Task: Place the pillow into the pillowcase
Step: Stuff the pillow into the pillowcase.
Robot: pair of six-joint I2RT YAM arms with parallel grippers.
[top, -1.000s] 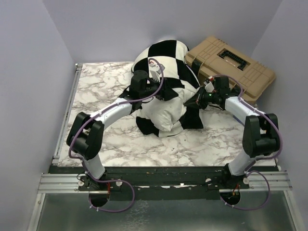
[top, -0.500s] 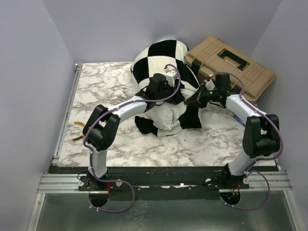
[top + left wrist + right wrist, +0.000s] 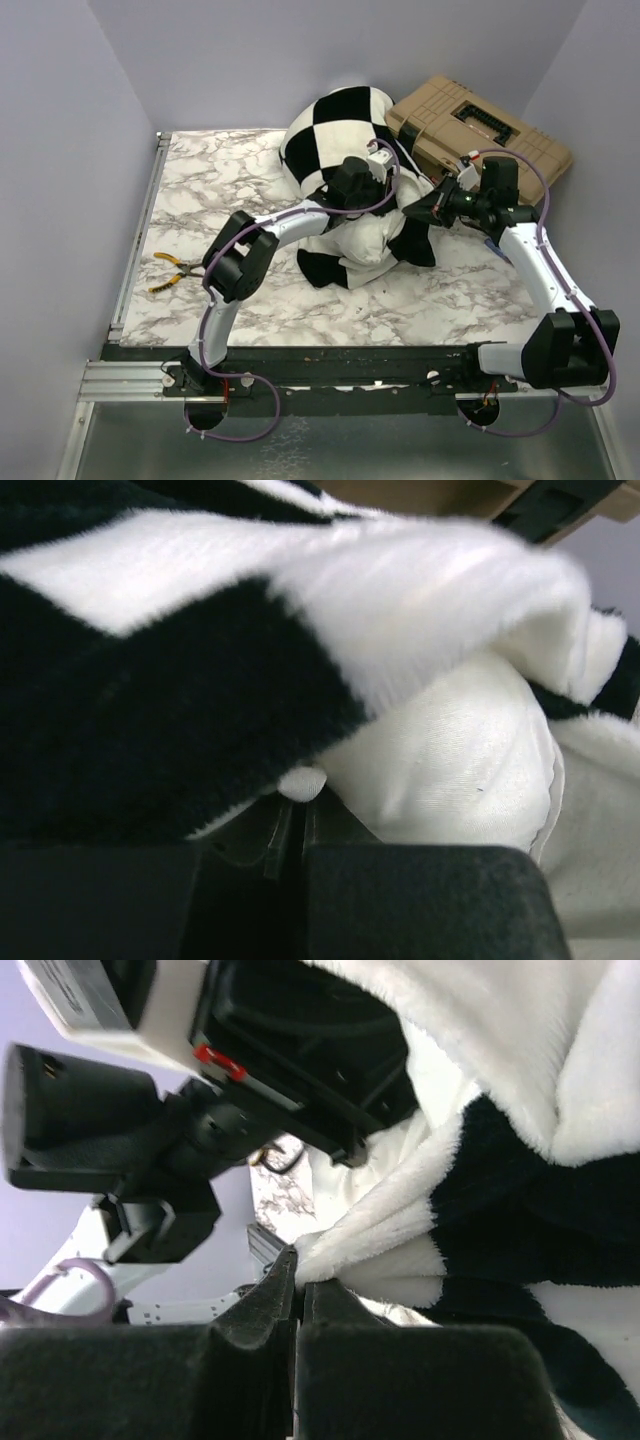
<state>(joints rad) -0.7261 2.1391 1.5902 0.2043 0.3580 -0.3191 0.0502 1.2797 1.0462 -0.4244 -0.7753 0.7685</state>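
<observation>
While your left gripper (image 3: 290,810) is pinching the pillow and right gripper (image 3: 297,1270) is clamping the pillowcase (image 3: 340,115) hem, you are sleeving the pillow (image 3: 362,240), lying half-covered on the table (image 3: 220,190); next is calling for opening the left gripper while the right keeps holding the hem

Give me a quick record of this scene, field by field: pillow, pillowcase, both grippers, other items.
pillow: partly inside the pillowcase, white near end exposed
pillowcase: checked, bunched over the pillow's far part
left gripper: shut on the white pillow
right gripper: shut on the pillowcase's edge
other items: tan toolbox back right; pliers on the table's left
</observation>
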